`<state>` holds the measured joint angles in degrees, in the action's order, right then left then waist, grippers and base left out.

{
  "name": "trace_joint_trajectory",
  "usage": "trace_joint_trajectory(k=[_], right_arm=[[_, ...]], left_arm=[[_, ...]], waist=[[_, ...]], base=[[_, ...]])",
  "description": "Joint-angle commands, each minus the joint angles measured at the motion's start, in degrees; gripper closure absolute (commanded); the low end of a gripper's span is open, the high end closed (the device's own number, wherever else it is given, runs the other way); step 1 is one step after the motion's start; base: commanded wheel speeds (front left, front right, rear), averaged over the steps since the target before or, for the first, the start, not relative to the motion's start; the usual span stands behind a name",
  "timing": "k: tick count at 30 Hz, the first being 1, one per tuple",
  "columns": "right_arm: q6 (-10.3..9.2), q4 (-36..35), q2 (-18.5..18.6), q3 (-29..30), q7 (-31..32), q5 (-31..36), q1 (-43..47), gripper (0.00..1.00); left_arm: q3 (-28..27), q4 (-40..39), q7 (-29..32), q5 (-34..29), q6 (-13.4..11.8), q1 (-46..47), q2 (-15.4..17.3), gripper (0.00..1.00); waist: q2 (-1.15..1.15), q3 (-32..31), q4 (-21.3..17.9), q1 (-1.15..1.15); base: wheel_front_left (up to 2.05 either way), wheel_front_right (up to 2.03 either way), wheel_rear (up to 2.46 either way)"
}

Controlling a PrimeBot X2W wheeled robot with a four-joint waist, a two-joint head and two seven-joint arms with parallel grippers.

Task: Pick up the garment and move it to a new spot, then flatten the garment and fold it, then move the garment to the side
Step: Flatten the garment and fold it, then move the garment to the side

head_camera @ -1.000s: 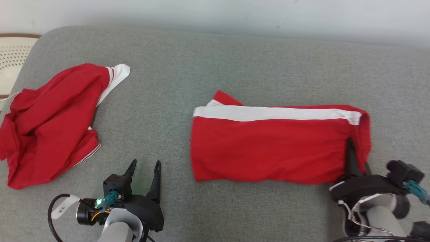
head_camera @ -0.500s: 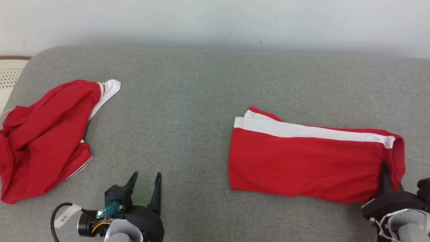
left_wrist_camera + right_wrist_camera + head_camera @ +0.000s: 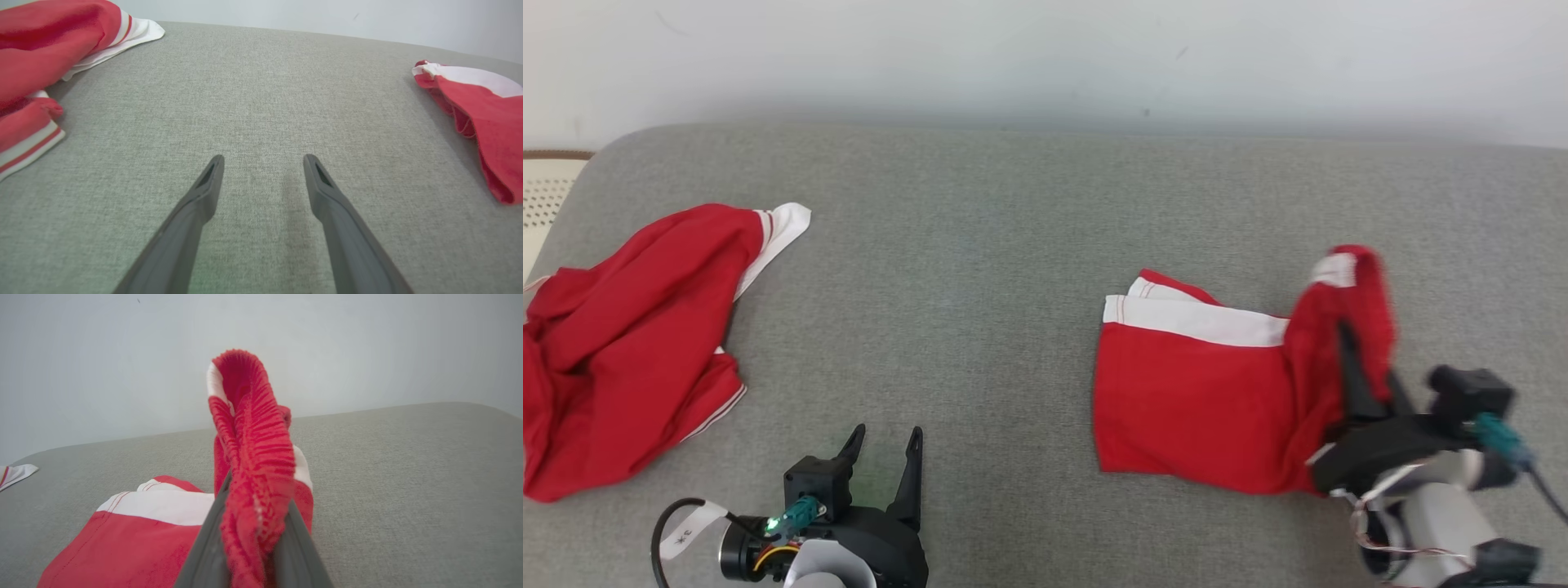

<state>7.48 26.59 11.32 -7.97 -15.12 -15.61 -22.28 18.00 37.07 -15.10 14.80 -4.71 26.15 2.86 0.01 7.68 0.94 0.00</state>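
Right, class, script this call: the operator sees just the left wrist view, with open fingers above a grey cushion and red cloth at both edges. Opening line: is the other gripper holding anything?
Observer: Yes. The right gripper is shut on the elastic waistband of the red shorts.
Operator: Is the whole garment off the cushion?
Observer: No. Just the gripped end is raised; the leg end lies flat on the grey cushion.
Operator: Anything beyond the crumpled red garment on my left?
Observer: A cream perforated basket sits past the cushion's left end.
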Motion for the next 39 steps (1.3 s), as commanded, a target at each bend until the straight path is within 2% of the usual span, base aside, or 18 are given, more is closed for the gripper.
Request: trace_joint_trajectory(k=[1,7,15,16,17,18,22,26,30,31,35,39], right_arm=[[0.02,-0.2,-0.2,-2.2,0.0,-0.5,-0.5,1.0],[0.02,2.4,-0.8,-12.5,0.1,-2.9,-2.9,1.0],[0.02,8.6,-2.6,-18.5,0.0,-4.3,-6.5,1.0],[0.02,9.3,-2.8,-18.8,-0.1,-4.4,-6.8,0.82],[0.02,10.0,-3.2,-19.1,-0.1,-4.9,-7.0,0.55],[0.02,10.5,-3.5,-19.3,-0.1,-5.3,-7.4,0.0],[0.02,8.9,-3.9,-19.3,-0.1,-6.6,-7.5,0.0],[0.02,4.1,-3.6,-18.3,-0.1,-7.6,-6.0,0.0],[0.02,-0.4,-2.5,-14.7,0.0,-8.0,-3.6,0.0],[0.02,-1.3,-2.0,-11.8,0.0,-8.0,-2.0,0.0],[0.02,-0.8,-1.3,-7.5,0.0,-7.4,1.1,0.0],[0.02,1.3,-1.2,-6.4,0.0,-7.3,2.7,0.0]], left_arm=[[0.2,0.0,-0.1,0.4,-0.2,-0.4,0.1,0.0],[1.3,-0.8,-0.1,1.9,-0.2,0.2,0.1,0.0],[2.9,-1.4,-0.1,2.7,-0.7,0.8,0.1,0.0],[3.0,-1.5,-0.1,2.9,-0.7,0.8,0.1,0.0],[3.1,-1.5,-0.1,3.3,-0.8,0.7,0.1,0.0],[3.3,-1.5,-0.1,3.3,-0.7,0.7,0.1,0.0],[3.1,-2.0,-0.1,3.7,-1.2,0.5,0.1,0.0],[2.5,-2.3,-0.1,3.1,-1.3,0.4,0.1,0.0],[2.2,-2.7,-0.1,2.5,-1.2,0.4,0.1,0.0],[2.2,-2.9,-0.1,2.3,-1.3,0.2,0.1,0.0],[2.4,-3.0,-0.1,2.0,-1.1,0.1,0.1,0.0],[2.6,-3.1,-0.1,1.8,-1.1,0.1,0.1,0.0]], waist=[[-0.01,0.2,0.6,0.0],[-0.01,1.0,3.3,0.0],[-0.01,2.3,7.3,0.0],[-0.01,2.4,7.7,0.0],[-0.01,2.5,8.0,0.0],[-0.01,2.7,8.2,0.0],[-0.01,2.8,8.3,0.0],[-0.01,2.7,7.1,0.0],[-0.01,2.5,5.6,0.0],[-0.01,2.5,5.0,0.0],[-0.01,2.6,4.4,0.0],[-0.01,2.9,4.4,0.0]], base=[[0.0,0.0,0.0],[0.0,0.0,0.0],[0.0,0.0,0.0],[0.0,0.0,0.0],[0.0,0.0,0.0],[0.0,0.0,0.0],[0.0,0.0,0.0],[0.0,0.0,0.0],[0.0,0.0,0.0],[0.0,0.0,0.0],[0.0,0.0,0.0],[0.0,0.0,0.0]])
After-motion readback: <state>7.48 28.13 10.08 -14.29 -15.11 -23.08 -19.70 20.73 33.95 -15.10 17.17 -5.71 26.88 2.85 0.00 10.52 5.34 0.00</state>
